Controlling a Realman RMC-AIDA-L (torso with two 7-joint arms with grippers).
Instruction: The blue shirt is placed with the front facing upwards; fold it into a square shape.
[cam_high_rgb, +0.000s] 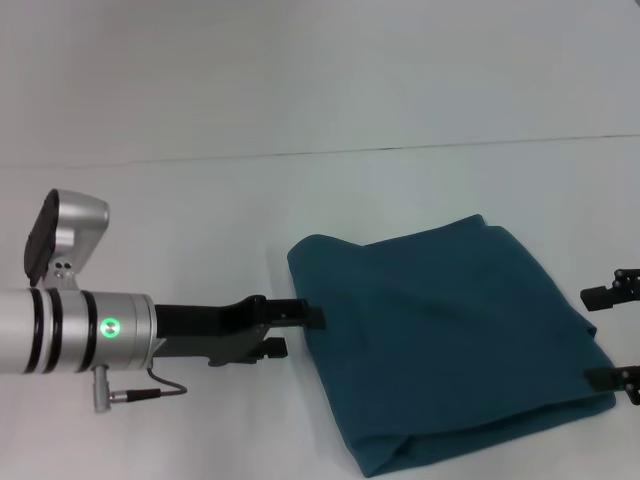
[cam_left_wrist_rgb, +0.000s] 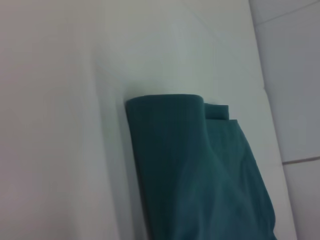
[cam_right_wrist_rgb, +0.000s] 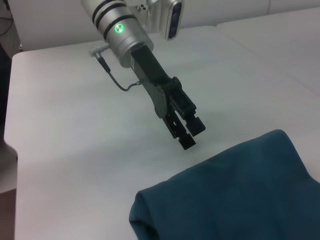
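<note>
The blue shirt (cam_high_rgb: 450, 345) lies folded into a thick, nearly square packet on the white desk (cam_high_rgb: 180, 210), in the lower right part of the head view frame. Its surface is plain teal cloth with a few soft wrinkles (no lettering or collar shows on the side that faces up). The packet sits a little turned, so one corner points to the lower middle of the frame, and a rolled fold edge runs along its lower side. In the left wrist view the shirt (cam_left_wrist_rgb: 195, 175) fills the lower centre of the frame, and the rounded fold and some stacked layers of cloth are seen at its upper edge. The left end effector (cam_high_rgb: 300, 330) is at the centre left of the head view frame, reaching in from the left on its silver arm with a green light. Its two black fingers (cam_high_rgb: 305, 316) are spread apart and hold nothing, and their tips are just beside the left edge of the shirt, or maybe touching it; I cannot tell which. In the right wrist view the same left end effector (cam_right_wrist_rgb: 190, 132) hangs above the bare desk, near the shirt (cam_right_wrist_rgb: 235, 195) in the lower right of that frame. The right end effector (cam_high_rgb: 612, 335) appears only as black fingertips (cam_high_rgb: 605, 296) at the right border of the head view, set wide apart at the right edge of the shirt and gripping nothing.
</note>
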